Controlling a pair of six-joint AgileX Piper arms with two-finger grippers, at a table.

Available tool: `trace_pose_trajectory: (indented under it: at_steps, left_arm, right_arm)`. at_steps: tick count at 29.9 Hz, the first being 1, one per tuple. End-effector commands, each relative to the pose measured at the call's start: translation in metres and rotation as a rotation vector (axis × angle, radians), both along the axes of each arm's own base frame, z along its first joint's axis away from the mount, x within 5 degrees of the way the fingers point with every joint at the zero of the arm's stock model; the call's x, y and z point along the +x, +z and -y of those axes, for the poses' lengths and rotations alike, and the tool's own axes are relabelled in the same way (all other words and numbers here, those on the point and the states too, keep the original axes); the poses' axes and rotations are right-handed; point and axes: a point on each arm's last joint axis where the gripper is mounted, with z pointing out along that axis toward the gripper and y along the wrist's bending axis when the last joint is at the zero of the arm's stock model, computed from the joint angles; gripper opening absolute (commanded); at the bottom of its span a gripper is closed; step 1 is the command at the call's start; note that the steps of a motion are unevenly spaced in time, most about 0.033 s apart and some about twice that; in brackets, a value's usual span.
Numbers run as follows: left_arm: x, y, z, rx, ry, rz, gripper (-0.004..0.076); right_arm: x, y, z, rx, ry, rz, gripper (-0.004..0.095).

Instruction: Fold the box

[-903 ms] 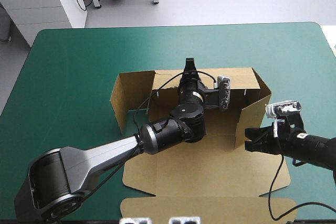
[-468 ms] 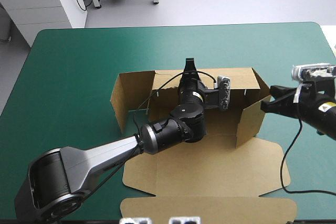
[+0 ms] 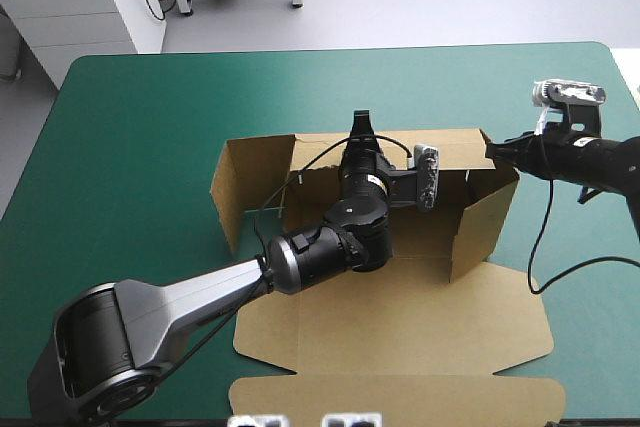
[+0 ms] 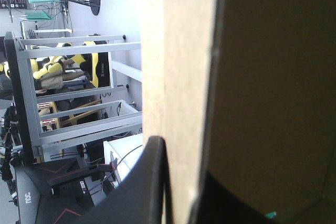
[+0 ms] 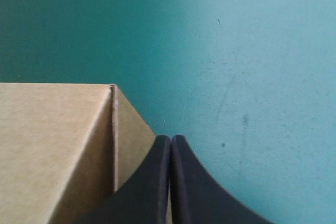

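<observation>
The brown box (image 3: 400,317) lies in the middle of the teal-green cover, with its back, left and right walls raised and its lid flat toward the near edge. My left gripper (image 3: 360,125) is shut on the top edge of the back wall (image 3: 320,147). In the left wrist view the board (image 4: 178,51) runs between the black fingers (image 4: 147,182). My right gripper (image 3: 492,151) is shut on nothing, its tip at the outer far corner of the right wall (image 3: 485,217). The right wrist view shows that corner (image 5: 52,140) just beside the closed tip (image 5: 170,139).
A narrow lid flap (image 3: 400,397) reaches the table's near edge. Bare teal-green cover (image 3: 130,147) lies left of the box, beyond it and to its right (image 5: 236,51).
My right gripper has swung from the near end of the right wall up and away to the wall's far corner. The left arm and the box have stayed still.
</observation>
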Motion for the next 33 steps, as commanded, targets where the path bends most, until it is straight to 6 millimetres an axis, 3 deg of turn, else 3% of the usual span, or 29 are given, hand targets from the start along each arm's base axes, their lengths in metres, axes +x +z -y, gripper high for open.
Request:
trace_pose_trajectory:
  at_steps: [1, 5, 11, 17, 24, 26, 33]
  left_arm:
    - [-0.012, 0.007, 0.007, -0.116, -0.043, -0.074, -0.0008]
    - [-0.012, 0.007, 0.007, -0.116, -0.043, -0.074, -0.0008]
    - [-0.012, 0.006, 0.007, -0.107, -0.049, -0.072, -0.0008]
    - [-0.012, 0.006, 0.007, -0.103, -0.054, -0.072, -0.0008]
    - [-0.012, 0.006, 0.007, -0.105, -0.053, -0.072, -0.0008]
    - [-0.012, 0.006, 0.007, -0.109, -0.05, -0.074, -0.0008]
    - [-0.012, 0.006, 0.007, -0.109, -0.05, -0.074, -0.0008]
  right_arm:
    - [0.007, 0.011, -0.001, 0.022, -0.009, 0.074, -0.0014]
    - [0.004, 0.001, -0.005, 0.035, 0.052, 0.024, -0.0014]
    - [-0.018, -0.025, -0.012, 0.048, 0.105, 0.022, -0.0014]
    - [-0.039, -0.032, -0.016, 0.013, 0.142, 0.079, -0.0014]
    - [-0.047, -0.035, -0.02, -0.028, 0.247, 0.056, -0.0009]
    - [-0.048, -0.036, -0.02, -0.045, 0.26, 0.046, 0.0025]
    - [-0.053, -0.042, -0.019, -0.112, 0.322, -0.01, 0.0394]
